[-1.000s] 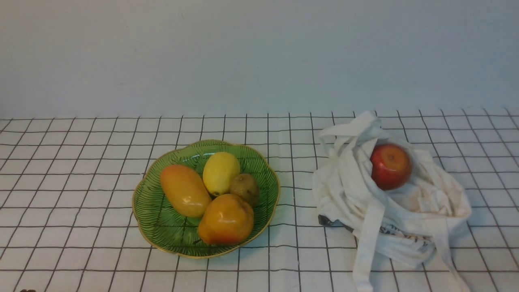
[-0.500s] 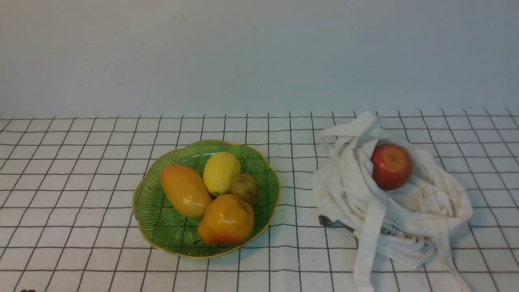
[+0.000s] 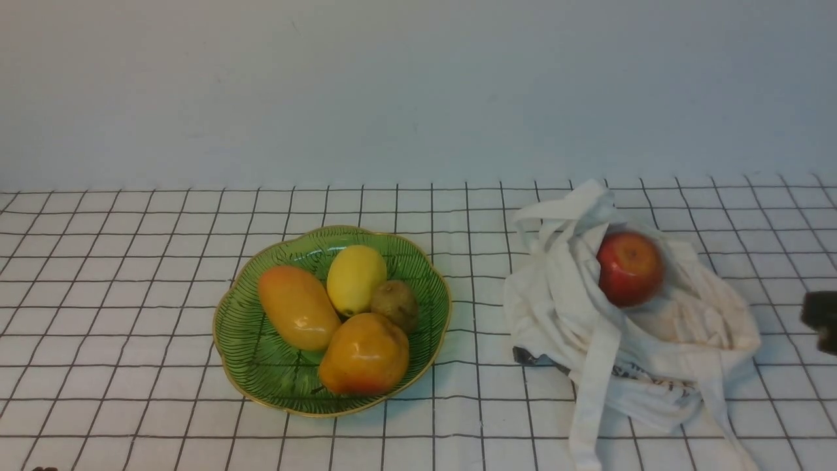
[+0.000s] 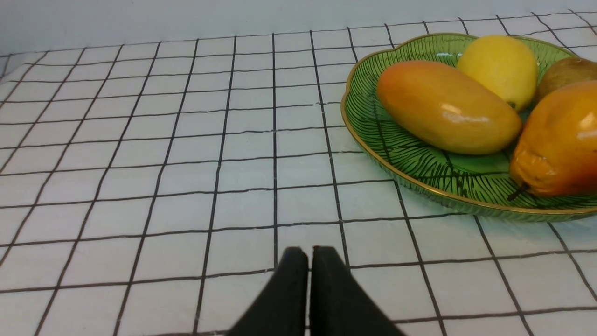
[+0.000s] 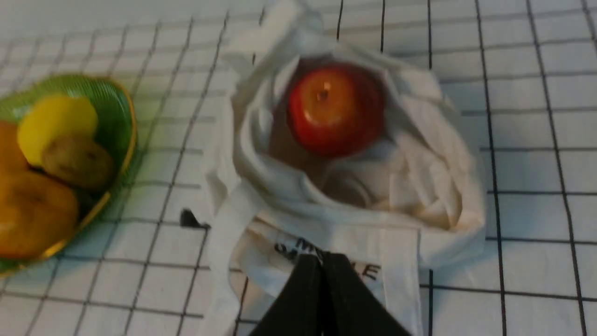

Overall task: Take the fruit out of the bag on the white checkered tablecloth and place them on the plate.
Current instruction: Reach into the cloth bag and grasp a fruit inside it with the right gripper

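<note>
A glossy red apple (image 3: 630, 268) lies in the open mouth of the off-white cloth bag (image 3: 686, 347) on the white checkered tablecloth (image 3: 131, 294). The apple (image 5: 333, 108) and the bag (image 5: 419, 200) also show in the right wrist view. The green plate (image 3: 261, 360) with a gold rim stands to the bag's left. My right gripper (image 5: 322, 261) is shut and empty, above the bag's lettered front; a dark part of it shows at the front view's right edge (image 3: 824, 319). My left gripper (image 4: 309, 254) is shut and empty over bare cloth, left of the plate (image 4: 419, 168).
The plate holds an orange-yellow mango (image 3: 297, 307), a yellow lemon (image 3: 356, 278), a brown kiwi (image 3: 395, 304) and an orange pear-shaped fruit (image 3: 365, 354). The bag's long straps (image 3: 592, 392) trail toward the front edge. A pale wall stands behind the table.
A dark part of my right arm has come into the front view at the right edge, beside the bag. The apple, bag and plate have not moved.
</note>
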Action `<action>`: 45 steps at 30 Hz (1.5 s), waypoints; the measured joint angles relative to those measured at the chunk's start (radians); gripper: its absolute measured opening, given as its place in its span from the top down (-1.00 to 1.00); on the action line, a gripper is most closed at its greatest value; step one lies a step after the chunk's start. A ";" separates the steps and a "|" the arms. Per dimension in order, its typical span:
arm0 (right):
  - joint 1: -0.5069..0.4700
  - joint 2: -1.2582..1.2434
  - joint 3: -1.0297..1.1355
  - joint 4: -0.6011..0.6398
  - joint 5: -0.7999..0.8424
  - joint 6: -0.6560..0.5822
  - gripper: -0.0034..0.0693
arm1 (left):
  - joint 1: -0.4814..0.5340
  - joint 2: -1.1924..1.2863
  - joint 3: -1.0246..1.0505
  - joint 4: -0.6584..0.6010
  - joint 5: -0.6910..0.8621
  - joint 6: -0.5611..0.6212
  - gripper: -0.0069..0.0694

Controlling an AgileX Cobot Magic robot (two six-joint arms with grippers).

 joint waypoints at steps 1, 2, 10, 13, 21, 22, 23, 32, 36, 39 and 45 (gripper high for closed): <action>0.000 0.044 -0.023 -0.001 0.025 -0.016 0.94 | 0.000 0.000 0.000 0.000 0.000 0.000 0.84; 0.000 0.128 -0.066 -0.003 0.042 -0.039 0.94 | 0.000 0.000 0.000 0.000 0.000 0.000 0.84; 0.070 0.498 -0.277 -0.081 0.041 -0.101 0.93 | 0.000 0.000 0.000 0.000 0.000 0.000 0.84; 0.097 0.589 -0.335 -0.105 0.007 -0.087 0.90 | 0.000 0.000 0.000 0.000 0.000 0.000 0.84; 0.142 0.726 -0.419 -0.161 -0.168 -0.086 0.27 | 0.000 0.000 0.000 0.000 0.000 0.000 0.84; 0.144 0.737 -0.420 -0.164 -0.188 -0.086 0.16 | 0.000 0.000 0.000 0.000 0.000 0.000 0.84; 0.148 0.748 -0.422 -0.166 -0.207 -0.086 0.03 | 0.000 0.000 0.000 0.000 0.000 0.000 0.84; 0.159 0.870 -0.424 -0.181 -0.278 -0.087 -0.97 | 0.000 0.000 0.000 0.000 0.000 0.000 0.84; 0.159 0.901 -0.428 -0.181 -0.297 -0.087 -0.99 | 0.000 0.000 0.000 0.000 0.000 0.000 0.84; 0.159 0.912 -0.430 -0.181 -0.309 -0.087 -0.96 | 0.000 0.000 0.000 0.000 0.000 0.000 0.84; 0.159 0.917 -0.433 -0.183 -0.311 -0.085 -0.73 | 0.000 0.000 0.000 0.000 0.000 0.000 0.84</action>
